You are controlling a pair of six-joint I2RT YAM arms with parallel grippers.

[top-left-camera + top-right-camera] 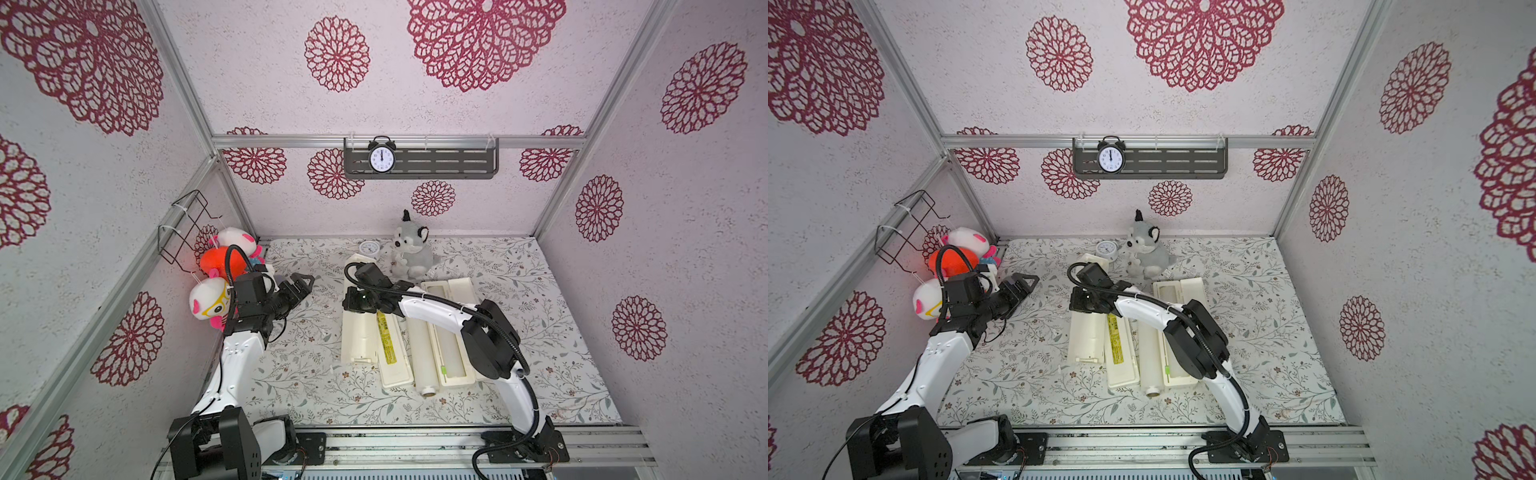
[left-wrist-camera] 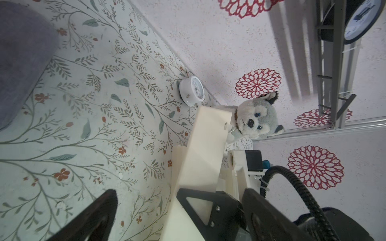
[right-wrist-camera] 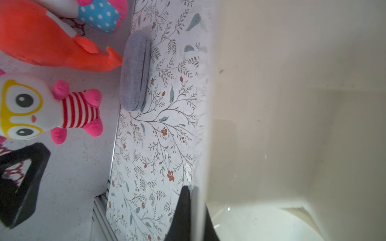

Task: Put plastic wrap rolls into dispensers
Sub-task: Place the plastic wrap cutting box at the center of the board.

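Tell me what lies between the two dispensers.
A roll lies lengthwise between them, its cardboard end toward the robot; both top views show it.

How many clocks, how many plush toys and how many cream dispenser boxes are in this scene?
Clocks: 2 (black clock, white clock)
Plush toys: 4 (grey husky, orange plush, goggled plush, polka-dot plush)
Dispensers: 2 (left dispenser, right dispenser)
Total: 8
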